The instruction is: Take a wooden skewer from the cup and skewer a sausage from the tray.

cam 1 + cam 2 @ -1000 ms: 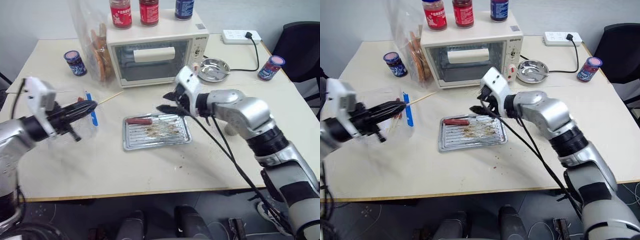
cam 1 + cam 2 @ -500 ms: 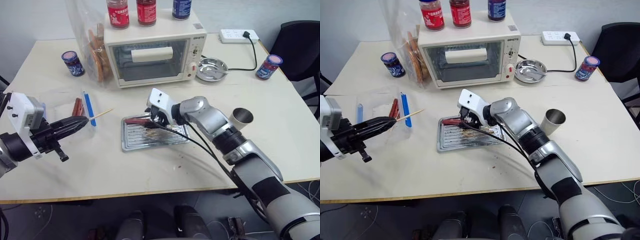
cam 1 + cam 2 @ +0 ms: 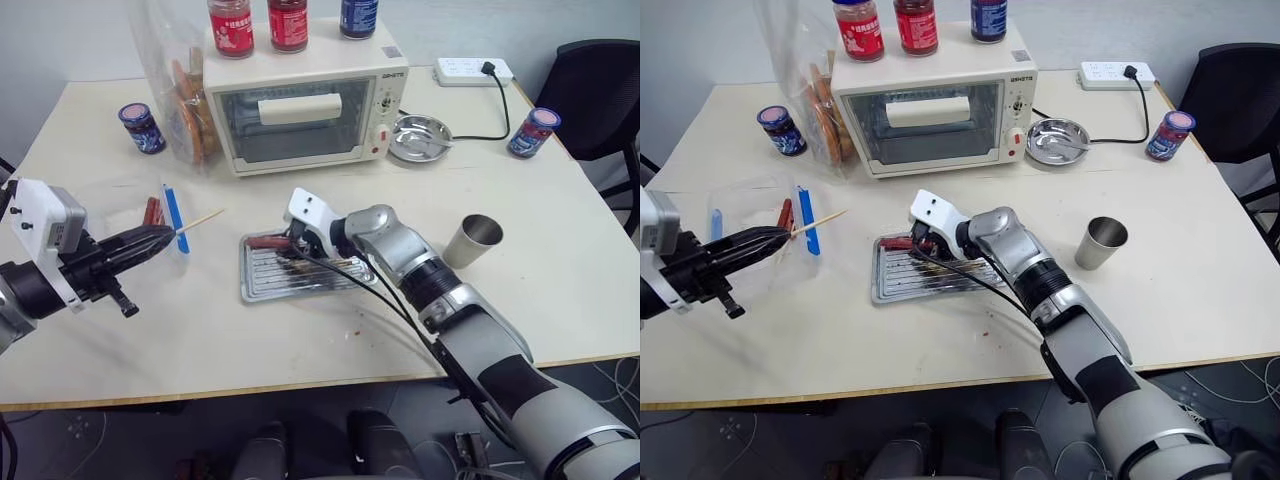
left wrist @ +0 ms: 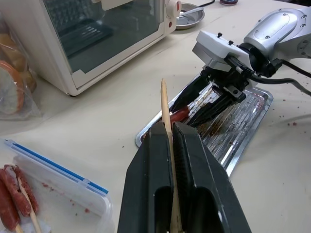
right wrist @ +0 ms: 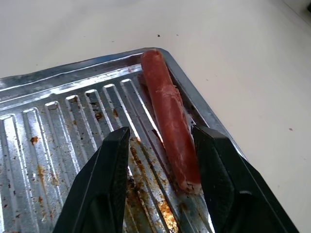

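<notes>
While clamped in left jaws (image 4: 172, 145), wooden skewer (image 4: 165, 104) pointing trayward; right jaws (image 5: 163, 160) apart astride lengthwise sausage (image 5: 167, 111).

My right gripper (image 5: 163, 174) straddles the sausage (image 5: 169, 116) lying at the tray's (image 5: 58, 121) edge, fingers apart.

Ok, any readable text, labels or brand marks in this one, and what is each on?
No text can be read with certainty.
Toaster oven: a small brand mark at its front's upper right, too small to read.
Jars on the oven and jars on the table: printed labels, too blurred to read.
</notes>
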You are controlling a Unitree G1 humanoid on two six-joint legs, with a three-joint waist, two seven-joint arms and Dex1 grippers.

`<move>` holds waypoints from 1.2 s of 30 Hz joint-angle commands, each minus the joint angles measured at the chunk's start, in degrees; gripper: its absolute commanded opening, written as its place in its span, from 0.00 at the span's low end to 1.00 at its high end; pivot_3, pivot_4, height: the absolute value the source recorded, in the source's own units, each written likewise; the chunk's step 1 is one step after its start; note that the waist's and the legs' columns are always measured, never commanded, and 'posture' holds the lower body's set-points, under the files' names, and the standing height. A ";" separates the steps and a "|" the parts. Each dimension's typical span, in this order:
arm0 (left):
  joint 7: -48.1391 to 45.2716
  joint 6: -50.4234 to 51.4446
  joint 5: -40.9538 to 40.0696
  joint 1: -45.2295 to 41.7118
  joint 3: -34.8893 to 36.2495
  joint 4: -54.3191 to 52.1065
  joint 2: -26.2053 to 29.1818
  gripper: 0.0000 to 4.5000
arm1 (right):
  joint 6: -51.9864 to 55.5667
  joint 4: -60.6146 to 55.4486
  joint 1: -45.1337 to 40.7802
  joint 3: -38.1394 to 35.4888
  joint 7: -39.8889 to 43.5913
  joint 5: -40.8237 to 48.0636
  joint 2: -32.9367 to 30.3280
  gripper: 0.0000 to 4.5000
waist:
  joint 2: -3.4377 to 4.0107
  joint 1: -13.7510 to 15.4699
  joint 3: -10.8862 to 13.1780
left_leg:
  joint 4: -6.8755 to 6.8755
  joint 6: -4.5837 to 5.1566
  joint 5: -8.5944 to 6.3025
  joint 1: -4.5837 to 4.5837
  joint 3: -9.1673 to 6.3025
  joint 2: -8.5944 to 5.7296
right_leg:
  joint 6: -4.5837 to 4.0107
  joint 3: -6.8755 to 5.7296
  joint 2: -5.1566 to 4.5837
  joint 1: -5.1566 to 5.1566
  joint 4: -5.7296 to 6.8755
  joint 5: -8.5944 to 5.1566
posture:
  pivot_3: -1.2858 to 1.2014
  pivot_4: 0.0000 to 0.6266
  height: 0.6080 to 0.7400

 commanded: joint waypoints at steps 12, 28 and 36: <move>0.10 -2.20 0.22 -1.58 -0.62 1.24 0.87 0.00 | -4.57 11.21 -3.93 -5.28 -0.79 -3.80 4.72 0.46 | 0.00 -1.43 0.00 | -0.01 -0.03 0.01 0.08 0.00 0.00 | -0.01 -0.05 0.00 0.01 0.31 0.00 | 0.52 0.24 1.00; -0.04 -3.59 1.05 -2.22 -1.75 2.73 1.13 0.00 | -4.28 11.39 -3.39 -7.53 1.15 -5.05 5.95 0.25 | 0.00 -1.46 0.00 | 0.00 -0.04 0.00 0.14 0.00 0.00 | -0.02 -0.05 0.00 0.03 0.44 0.00 | 0.52 0.24 1.00; -0.75 -4.64 1.66 -2.97 -2.83 4.28 1.63 0.00 | -3.36 9.37 -2.47 -7.34 2.15 -5.47 5.71 0.15 | 0.00 -1.48 0.00 | 0.00 -0.05 0.00 0.16 0.00 0.00 | -0.02 -0.06 0.00 0.03 0.48 0.00 | 0.52 0.24 1.00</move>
